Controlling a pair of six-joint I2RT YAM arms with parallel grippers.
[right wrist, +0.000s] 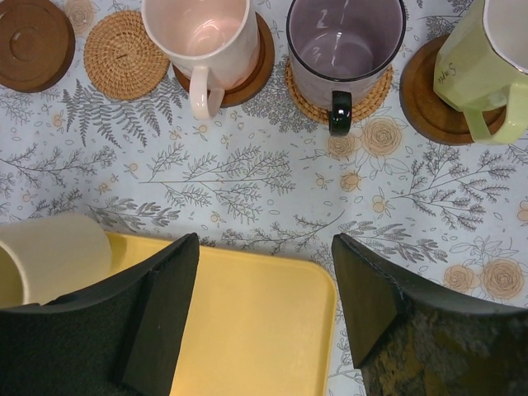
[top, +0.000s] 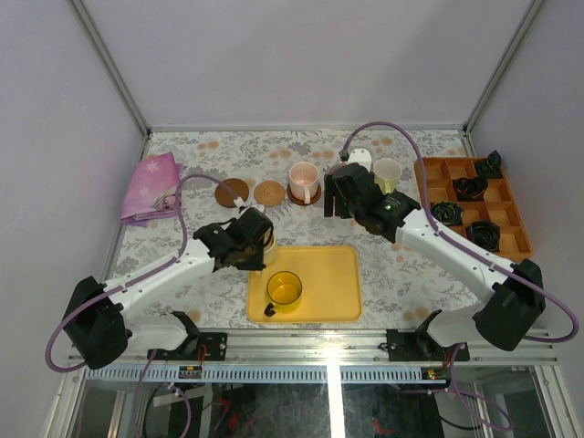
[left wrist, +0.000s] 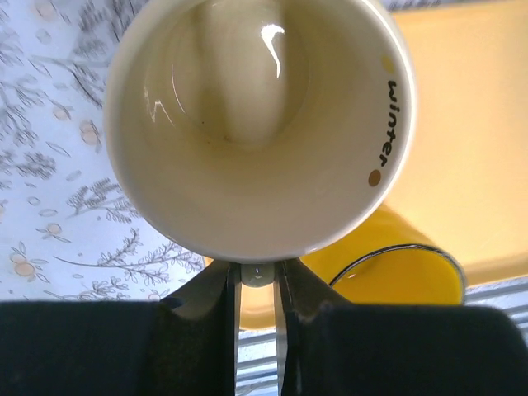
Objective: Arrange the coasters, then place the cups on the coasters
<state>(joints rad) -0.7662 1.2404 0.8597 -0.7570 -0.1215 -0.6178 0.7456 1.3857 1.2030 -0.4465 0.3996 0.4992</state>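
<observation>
1. A dark coaster (right wrist: 33, 41) and a woven coaster (right wrist: 125, 54) lie bare, with open cloth in front of them.
2. The left gripper (left wrist: 257, 285) pinches the cream cup (left wrist: 256, 124) by its handle at the left edge of the yellow tray (top: 338, 274).
3. The right gripper (right wrist: 264, 280) hangs above the tray's far edge, its fingers wide and empty.

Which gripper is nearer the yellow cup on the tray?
Left. The left gripper, holding the cream cup, is just beside the yellow cup; the right gripper sits farther back.

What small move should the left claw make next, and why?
Probably lift the cream mug straight up: the left claw is shut on its handle, and the woven coaster and dark brown coaster lie bare.
</observation>
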